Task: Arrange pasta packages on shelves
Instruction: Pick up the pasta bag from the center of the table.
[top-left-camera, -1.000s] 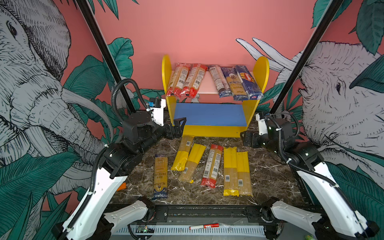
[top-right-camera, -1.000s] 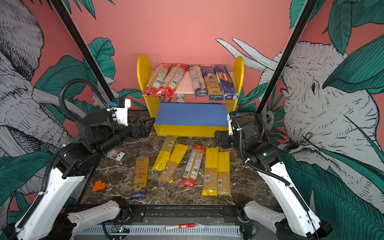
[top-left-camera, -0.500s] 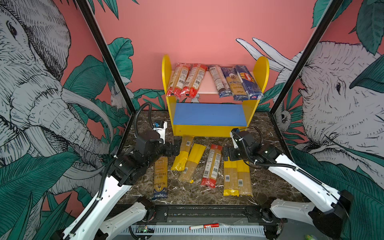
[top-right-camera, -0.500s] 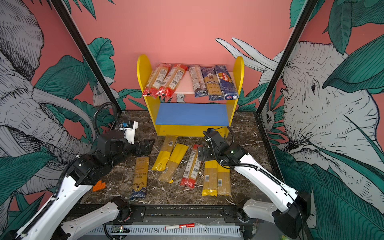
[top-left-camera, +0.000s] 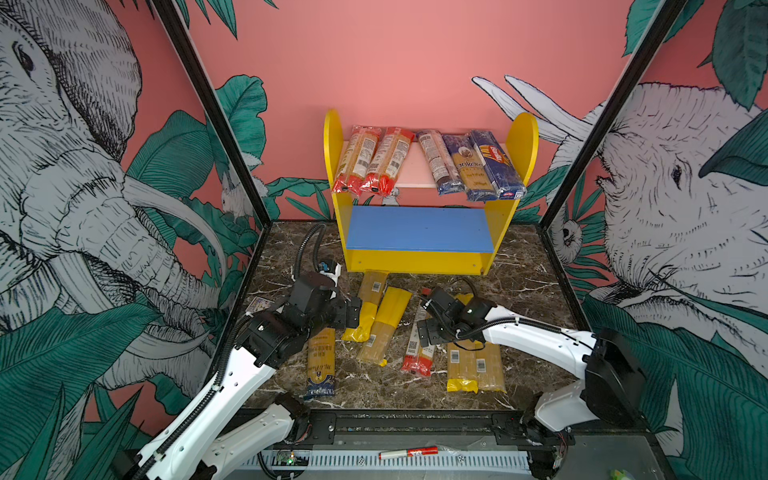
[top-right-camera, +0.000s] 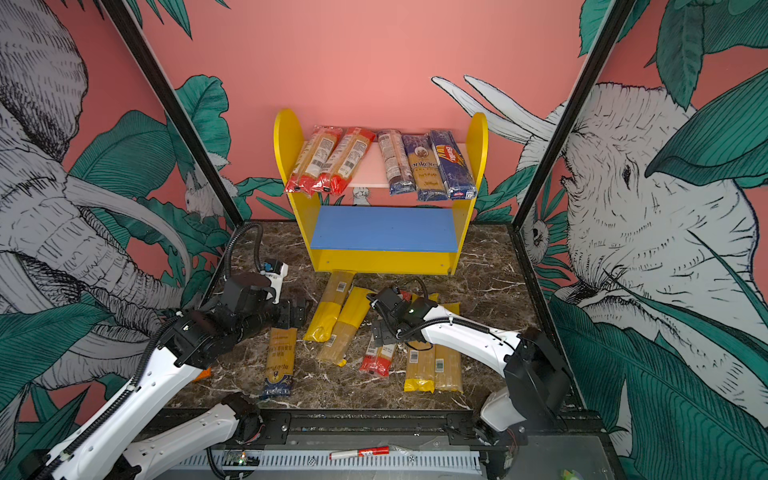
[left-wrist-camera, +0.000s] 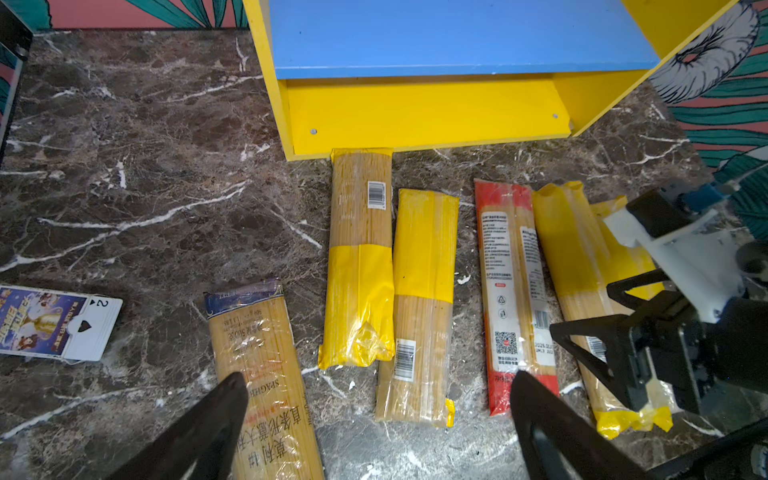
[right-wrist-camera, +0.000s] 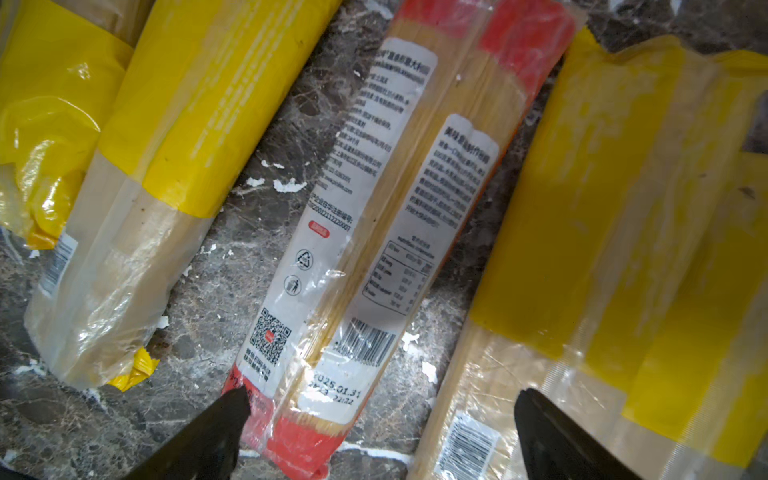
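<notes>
– Marble surface (top-left-camera: 519, 266) looks just as it did a second ago: six pasta packages (top-left-camera: 384, 328) lie loose in front of the shelves (top-left-camera: 419, 262), and five more rest on the pale upper board (top-left-camera: 415, 172). None has shifted.

– So what has changed?

– Both arms. They were up by the front corners of the shelves. Now they have dropped low over the loose packs.

– And the left gripper (left-wrist-camera: 374, 386)?

– Spread wide, holding nothing. One finger hangs over the blue-ended pack (left-wrist-camera: 266, 374) and the other is near the red-ended pack (left-wrist-camera: 511, 291). The two half-yellow packs (left-wrist-camera: 361, 299) lie ahead, between them.

– The right gripper (right-wrist-camera: 382, 399)?

– Also spread wide and empty, straddling the near end of the red-ended pack. One fingertip sits at the pack's red edge and the other is over the neighbouring yellow pack (right-wrist-camera: 602, 249). I cannot tell whether either fingertip touches.
</notes>
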